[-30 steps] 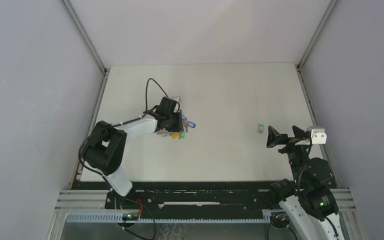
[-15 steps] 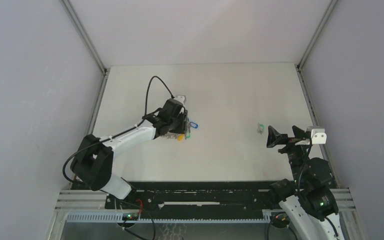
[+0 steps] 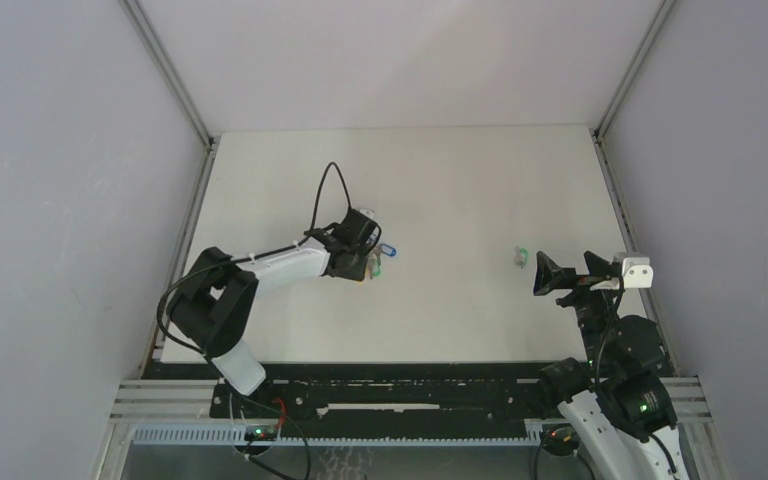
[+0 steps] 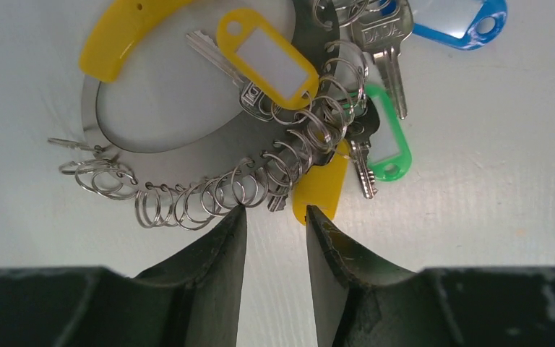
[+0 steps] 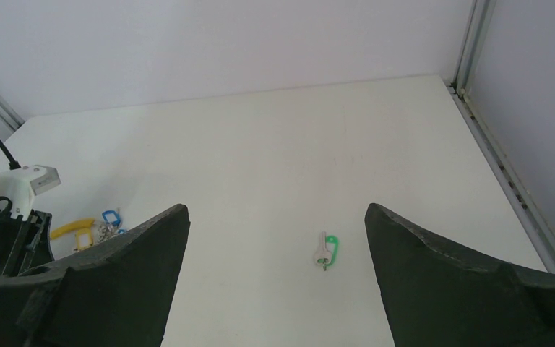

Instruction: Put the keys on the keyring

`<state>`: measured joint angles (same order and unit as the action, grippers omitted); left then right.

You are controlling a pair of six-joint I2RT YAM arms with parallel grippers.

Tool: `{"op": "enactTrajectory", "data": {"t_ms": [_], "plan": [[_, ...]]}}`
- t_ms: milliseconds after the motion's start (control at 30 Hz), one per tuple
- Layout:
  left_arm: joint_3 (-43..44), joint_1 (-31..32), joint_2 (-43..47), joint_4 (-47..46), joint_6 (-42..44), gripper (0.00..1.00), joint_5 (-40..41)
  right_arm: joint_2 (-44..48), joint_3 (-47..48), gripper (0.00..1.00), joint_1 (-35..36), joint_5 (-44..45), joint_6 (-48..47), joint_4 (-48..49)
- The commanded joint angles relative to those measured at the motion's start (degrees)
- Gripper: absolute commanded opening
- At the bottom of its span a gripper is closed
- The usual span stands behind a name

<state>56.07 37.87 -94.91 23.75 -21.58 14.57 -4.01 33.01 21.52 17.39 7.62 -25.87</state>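
Note:
The keyring (image 4: 209, 191), a thin metal band strung with several small silvery rings and tipped with yellow pieces (image 4: 119, 36), lies flat on the white table. Keys with yellow (image 4: 267, 58), green (image 4: 386, 148) and blue (image 4: 455, 22) tags lie bunched at its right end. My left gripper (image 4: 274, 215) is open just short of the row of rings, with only bare table between its jaws. In the top view it (image 3: 365, 264) sits over that bunch (image 3: 378, 258). A separate green key (image 5: 325, 251) (image 3: 521, 256) lies alone on the table ahead of my right gripper (image 5: 276, 211), which is wide open and empty.
Grey walls with metal corner rails (image 3: 615, 170) enclose the white table (image 3: 460, 190). The left arm's black cable (image 3: 322, 190) arches above its wrist. The right arm (image 3: 610, 330) is folded at the near right corner.
My left gripper has shifted slightly toward me over the keyring bunch and its jaws have come apart. The right arm and the lone green key have not moved.

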Motion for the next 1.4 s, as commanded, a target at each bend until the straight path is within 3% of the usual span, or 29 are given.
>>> {"op": "enactTrajectory", "data": {"t_ms": [0,567,1033,1367], "plan": [[4.76,0.28,-1.88,-0.24,2.0,0.41,2.16,-0.03,-0.17,0.92,0.26,-0.59,-0.94,2.24],[5.71,-0.48,-1.88,-2.57,-0.81,0.41,10.34,-0.2,-0.22,0.9,0.27,-0.78,-0.94,2.3],[7.21,1.71,-3.64,-4.63,1.81,0.47,7.04,-0.03,-0.23,0.89,0.44,-1.29,-0.94,2.42],[9.83,0.68,-8.23,-2.18,1.61,0.39,8.78,0.06,-0.23,0.88,0.45,-1.13,-1.02,2.23]]}}
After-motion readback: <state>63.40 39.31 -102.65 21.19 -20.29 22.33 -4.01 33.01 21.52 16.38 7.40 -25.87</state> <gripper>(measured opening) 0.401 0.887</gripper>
